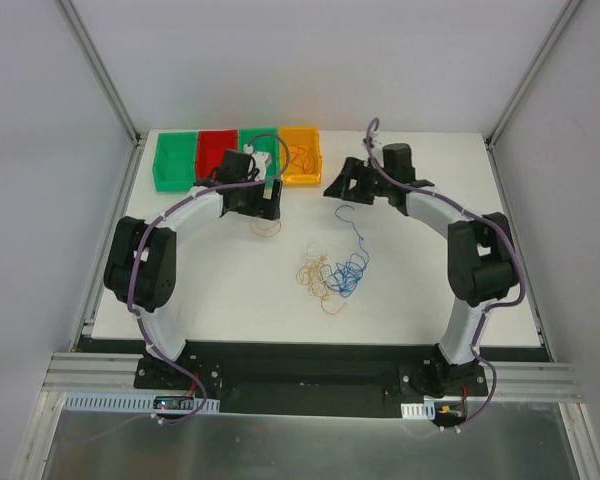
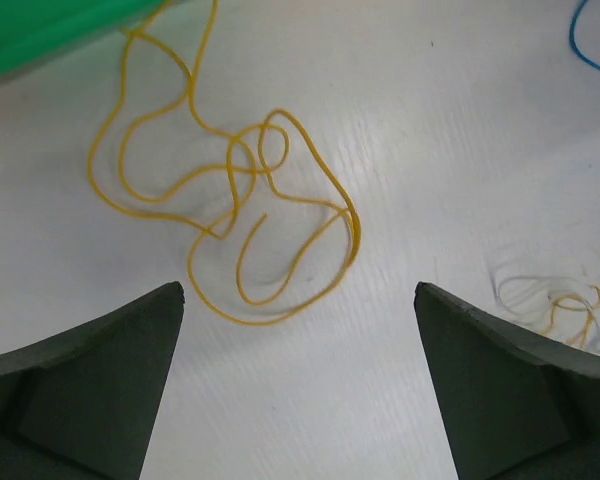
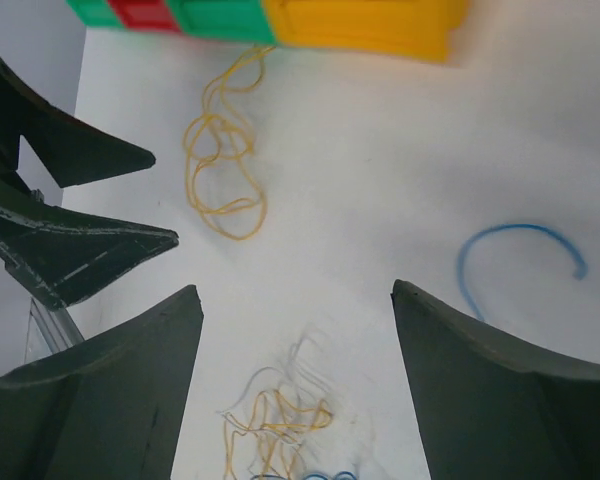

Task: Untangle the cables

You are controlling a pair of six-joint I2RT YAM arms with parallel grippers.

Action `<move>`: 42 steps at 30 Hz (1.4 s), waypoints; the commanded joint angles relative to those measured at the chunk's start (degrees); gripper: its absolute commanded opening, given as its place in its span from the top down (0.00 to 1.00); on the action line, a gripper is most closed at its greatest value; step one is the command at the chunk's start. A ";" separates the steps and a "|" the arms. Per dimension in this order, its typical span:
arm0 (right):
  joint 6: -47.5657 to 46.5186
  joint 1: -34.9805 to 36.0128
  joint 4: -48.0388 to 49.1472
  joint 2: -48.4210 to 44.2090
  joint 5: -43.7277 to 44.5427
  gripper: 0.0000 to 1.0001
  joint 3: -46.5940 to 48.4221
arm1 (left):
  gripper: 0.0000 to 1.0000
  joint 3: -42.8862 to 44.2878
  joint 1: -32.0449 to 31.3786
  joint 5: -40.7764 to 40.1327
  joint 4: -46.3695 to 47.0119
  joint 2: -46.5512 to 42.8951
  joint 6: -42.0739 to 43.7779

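Tool state: you will find the left tool [image 2: 300, 292] and the right tool [image 3: 295, 290] both spread, gripping nothing. A thin yellow wire cable [image 2: 250, 220] lies looped on the white surface [image 2: 430, 150] under the left tool. The tangled orange, yellow, blue and white cables [image 1: 332, 272] lie at mid-surface, apart from it.

The left arm [image 1: 185, 212] and right arm [image 1: 435, 208] are built alike, with smooth white shells between bulky black joint housings. A thin purple cable [image 1: 369, 135] runs along each from base to wrist. Both black bases are bolted to a black plate [image 1: 310, 375]. The left end effector [image 2: 298, 290] and right end effector [image 3: 295, 288] have dark, matte, wedge-shaped fingers [image 2: 90, 380] with pointed tips.
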 commanded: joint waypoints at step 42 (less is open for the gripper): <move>6.17 -14.25 20.59 -6.18 -4.07 0.27 -11.84 | 1.00 24.58 3.98 -12.82 -14.33 2.34 12.27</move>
